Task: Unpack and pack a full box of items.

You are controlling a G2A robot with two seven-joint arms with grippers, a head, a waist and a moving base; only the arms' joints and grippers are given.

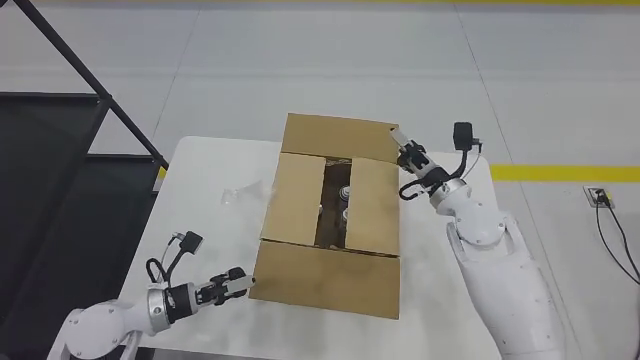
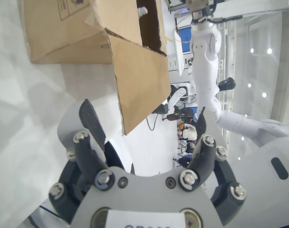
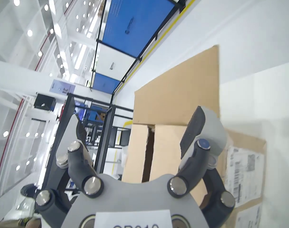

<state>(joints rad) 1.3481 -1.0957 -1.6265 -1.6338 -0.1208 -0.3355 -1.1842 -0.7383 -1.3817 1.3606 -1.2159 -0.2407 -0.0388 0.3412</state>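
A brown cardboard box (image 1: 372, 205) stands in the middle of the white table (image 1: 200, 165). Its top flaps are partly parted, and bottle tops (image 1: 345, 198) show in the dark gap. My left gripper (image 1: 238, 282) is open at the box's near left corner. In the left wrist view, the near flap (image 2: 139, 79) hangs down toward the space between the left gripper's (image 2: 146, 122) fingers, and a white bottle cap (image 2: 142, 11) shows inside. My right gripper (image 1: 402, 146) is open at the far right corner, just off the raised far flap (image 3: 180, 84). The right gripper (image 3: 137, 129) holds nothing.
A crumpled clear piece of plastic (image 1: 246, 195) lies on the table left of the box. A black frame (image 1: 70, 55) and a dark panel (image 1: 45, 190) stand at the table's left. Bare table shows left of the box.
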